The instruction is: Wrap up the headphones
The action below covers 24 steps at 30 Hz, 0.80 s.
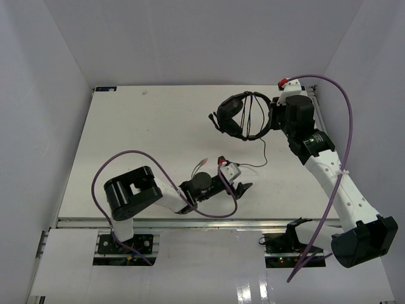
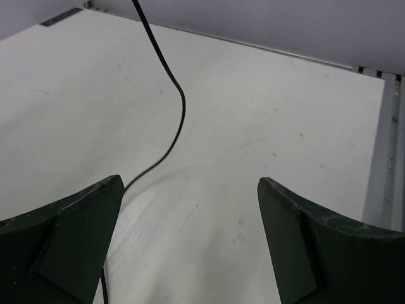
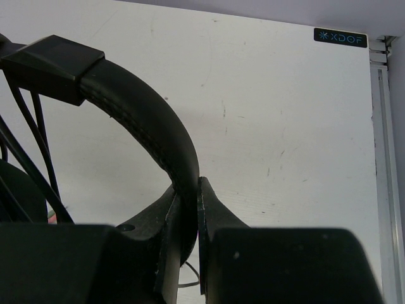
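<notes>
The black headphones point(image 1: 235, 118) hang above the far right of the table, with several turns of thin black cord across the headband point(image 3: 142, 104). My right gripper point(image 1: 273, 118) is shut on the headband, which is pinched between its jaws point(image 3: 188, 190). The loose cord point(image 1: 264, 152) drops to the table and runs left to small reddish plugs point(image 1: 202, 161). My left gripper point(image 1: 243, 188) is low over the table near the front. It stands open point(image 2: 190, 183) with nothing between its fingers. The cord point(image 2: 181, 107) lies on the table ahead of it and passes by its left finger.
The white table point(image 1: 152, 139) ends in a metal rail on the right point(image 2: 387, 158). An XDOF label point(image 3: 340, 37) marks a far corner. Purple arm cables point(image 1: 126, 155) loop over the left arm, and others point(image 1: 345, 107) arch over the right. Grey walls stand on three sides.
</notes>
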{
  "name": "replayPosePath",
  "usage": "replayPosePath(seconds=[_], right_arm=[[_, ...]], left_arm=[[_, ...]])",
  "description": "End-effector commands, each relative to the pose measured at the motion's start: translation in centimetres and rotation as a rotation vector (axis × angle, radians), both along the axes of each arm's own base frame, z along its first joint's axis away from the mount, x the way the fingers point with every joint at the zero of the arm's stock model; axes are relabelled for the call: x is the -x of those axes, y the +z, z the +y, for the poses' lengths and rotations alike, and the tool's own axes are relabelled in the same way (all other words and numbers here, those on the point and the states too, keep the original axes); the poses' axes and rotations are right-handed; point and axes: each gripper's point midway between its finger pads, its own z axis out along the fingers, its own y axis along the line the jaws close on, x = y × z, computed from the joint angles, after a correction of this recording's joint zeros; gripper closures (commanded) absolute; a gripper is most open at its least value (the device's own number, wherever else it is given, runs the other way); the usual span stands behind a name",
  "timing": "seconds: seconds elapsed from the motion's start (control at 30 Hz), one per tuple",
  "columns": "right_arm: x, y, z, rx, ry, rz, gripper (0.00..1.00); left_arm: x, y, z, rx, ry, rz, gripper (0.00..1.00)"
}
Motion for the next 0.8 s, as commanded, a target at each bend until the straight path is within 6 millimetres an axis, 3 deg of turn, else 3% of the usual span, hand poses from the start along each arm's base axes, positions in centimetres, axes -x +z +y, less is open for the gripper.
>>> replayPosePath(seconds=[0.0,0.23,0.43,0.5,0.63,0.77], right_arm=[[0.8,5.5,1.0,-0.136,0.037,-0.120,0.92],[1.4,5.6,1.1,-0.156,0.056,-0.119,0.92],[1.5,5.7,1.0,-0.166,0.060,-0.121,0.92],[1.5,5.7,1.1,-0.175,0.066,-0.117,0.92],[1.7,6.1,1.0,-0.187,0.074,-0.118,0.92],[1.9,6.3,0.7,-0.194,0.074,-0.117,0.92]], left_arm=[[-3.1,4.6,-3.7,0.132,0.052,-0.168,0.02],[-6.2,3.4,-7.9,0.158,0.080,-0.124,0.02],[-5.8,3.3,-10.5,0.178,-0.004,-0.094,0.14],[-6.0,2.8,-10.7,0.172,-0.006,-0.083,0.22],[-6.9,2.3,-10.6,0.213,-0.005,-0.021,0.58],[-7.0,2.0,-10.9,0.225,-0.028,0.011,0.77]])
